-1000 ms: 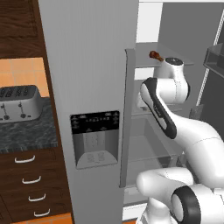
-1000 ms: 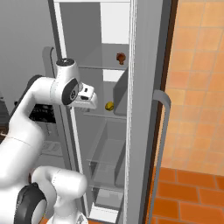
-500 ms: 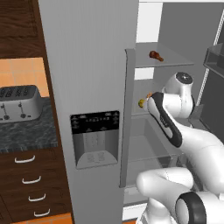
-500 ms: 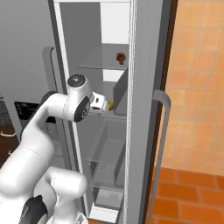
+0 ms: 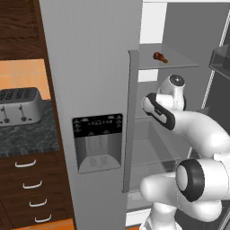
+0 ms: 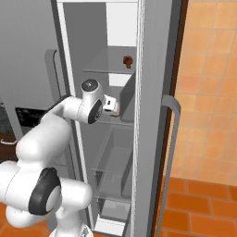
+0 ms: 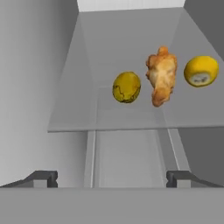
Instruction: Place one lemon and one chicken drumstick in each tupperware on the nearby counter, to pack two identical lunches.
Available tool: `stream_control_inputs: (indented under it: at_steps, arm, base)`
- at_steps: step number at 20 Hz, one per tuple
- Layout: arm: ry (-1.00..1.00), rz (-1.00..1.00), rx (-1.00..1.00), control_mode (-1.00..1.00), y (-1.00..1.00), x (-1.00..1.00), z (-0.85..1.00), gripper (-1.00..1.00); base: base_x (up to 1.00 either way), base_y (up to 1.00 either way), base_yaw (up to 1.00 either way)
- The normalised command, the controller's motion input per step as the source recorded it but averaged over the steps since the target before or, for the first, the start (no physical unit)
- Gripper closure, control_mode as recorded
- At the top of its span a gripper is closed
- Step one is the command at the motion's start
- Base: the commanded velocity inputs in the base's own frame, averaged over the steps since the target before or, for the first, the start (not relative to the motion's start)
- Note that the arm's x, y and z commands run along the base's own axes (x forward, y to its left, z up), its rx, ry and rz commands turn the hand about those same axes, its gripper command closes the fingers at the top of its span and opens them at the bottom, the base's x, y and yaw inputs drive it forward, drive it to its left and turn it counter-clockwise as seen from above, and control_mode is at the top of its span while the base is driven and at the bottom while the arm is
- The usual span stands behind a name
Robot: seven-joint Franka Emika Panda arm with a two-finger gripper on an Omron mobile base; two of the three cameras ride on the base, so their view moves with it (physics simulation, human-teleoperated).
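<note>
Tool (image 7: 112, 177) open, empty. Nearest lemon (image 7: 127, 87) on glass shelf (image 7: 78, 118), centre frame, slightly right of tool's midline; apparently beyond reach.

Two yellow lemons (image 7: 127, 87) (image 7: 201, 71) lie on a glass fridge shelf (image 7: 87, 118), a golden chicken drumstick (image 7: 161, 76) between them; another drumstick (image 5: 159, 57) on the shelf above

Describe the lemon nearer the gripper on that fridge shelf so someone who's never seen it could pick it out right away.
In the hand view, look inside the open fridge at the glass shelf. Three items lie across it: a lemon, a chicken drumstick, then a second lemon. Yours is the darker, olive-yellow one, on the drumstick's other side from the brighter lemon.
</note>
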Motion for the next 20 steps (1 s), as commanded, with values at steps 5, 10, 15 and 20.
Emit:
stream_control_inputs:
  at_steps: [5,10,15,20]
  arm:
    - [0.00,0.00,0.00,-1.00,-0.17,0.62,-0.08,-1.00]
    - [0.00,0.00,0.04,-1.00,-0.02,0.33,-0.18,-1.00]
    - [0.00,0.00,0.04,-1.00,-0.03,0.26,-0.33,-1.00]
    - [0.00,0.00,0.00,-1.00,-0.11,0.45,-0.24,-1.00]
  base:
    - [0.00,0.00,0.00]
    - [0.00,0.00,0.00]
    - [0.00,0.00,0.00]
    - [0.00,0.00,0.00]
